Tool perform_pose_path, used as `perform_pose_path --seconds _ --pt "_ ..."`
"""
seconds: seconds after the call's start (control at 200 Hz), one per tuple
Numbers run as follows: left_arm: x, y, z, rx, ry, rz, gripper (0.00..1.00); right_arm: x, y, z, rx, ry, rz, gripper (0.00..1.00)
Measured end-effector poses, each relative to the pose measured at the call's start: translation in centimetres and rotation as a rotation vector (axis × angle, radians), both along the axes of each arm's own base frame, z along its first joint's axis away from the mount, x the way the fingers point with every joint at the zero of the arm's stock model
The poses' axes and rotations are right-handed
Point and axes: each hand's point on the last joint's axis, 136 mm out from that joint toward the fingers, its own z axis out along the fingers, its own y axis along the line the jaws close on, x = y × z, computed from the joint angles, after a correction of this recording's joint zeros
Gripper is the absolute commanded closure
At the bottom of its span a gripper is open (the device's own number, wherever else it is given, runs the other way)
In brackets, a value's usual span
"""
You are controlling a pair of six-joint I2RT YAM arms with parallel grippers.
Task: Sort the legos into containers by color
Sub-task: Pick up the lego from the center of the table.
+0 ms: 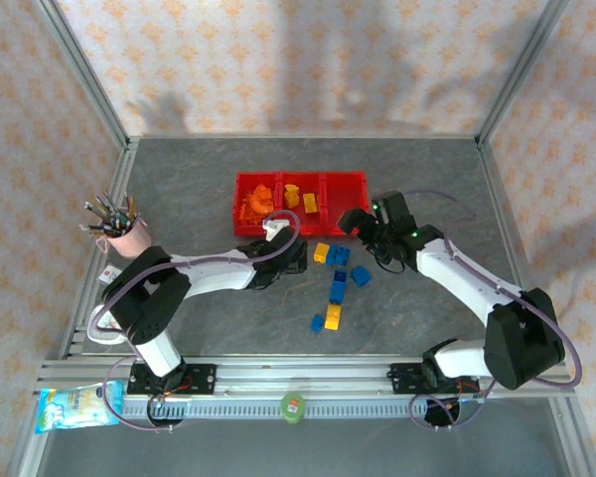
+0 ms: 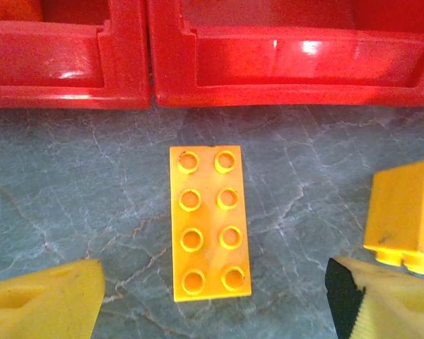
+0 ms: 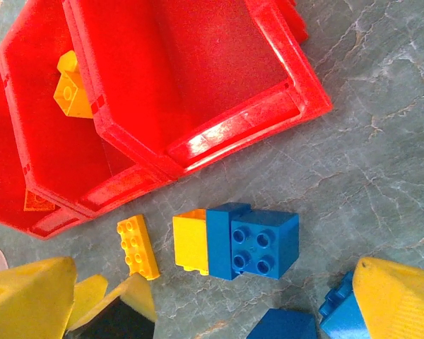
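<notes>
**Item:** yellow flat 2x4-stud plastic lego brick [image 2: 210, 222]. Lies studs up on grey marbled tabletop [image 2: 71, 198], btwn fingers [image 2: 42, 300] of L pincer [image 2: 212, 314].
**Axis:** long axis runs straight ahead from pincer toward red plastic bin row [image 2: 290, 70]. Near short end sits at tip level. Far short end stops short of bin wall, w/ strip of bare top btwn.
**L pincer state:** jaws spread wide, gap on each side of brick, no contact seen.
**Adj.:** yellow plastic cube lego [image 2: 403, 215] just ahead of R-side finger, tilted, apart from brick.

**R pincer** [image 3: 215, 304]: jaws wide apart, gripping nothing.
- Straight ahead: blue 2x2-stud plastic lego block [image 3: 265, 244], studs up, in a touching row w/ a second blue piece and the cube.
- Ahead-L: the flat brick, long axis roughly toward bins.
- At tip level btwn fingers: two more blue legos [image 3: 283, 326].
- Beyond: bin row set at a slant. Middle compartment holds a yellow lego [image 3: 71, 88], farthest holds orange legos [image 1: 256, 204].

**Room:** bare tabletop ahead-R of R pincer, past the row's end corner.
**Edges:** aluminium frame rails [image 1: 89, 258] bound the top. Pink cup of pens [image 1: 129, 236] well off to L of L pincer, near L rail.
</notes>
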Motion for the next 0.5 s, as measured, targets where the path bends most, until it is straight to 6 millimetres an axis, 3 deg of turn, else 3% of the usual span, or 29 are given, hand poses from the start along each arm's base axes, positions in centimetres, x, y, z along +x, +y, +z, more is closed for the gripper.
perform_pose_path --seconds 0.28,0.501 --pt "1.8 -0.9 -1.1 0.039 -0.005 0.021 0.3 0.3 0.1 -0.7 -0.001 0.014 -0.006 0.0" --pt "1.9 -0.7 -2.5 0.069 0.011 0.026 0.42 0.4 0.0 -0.7 -0.006 0.013 -0.015 0.0"
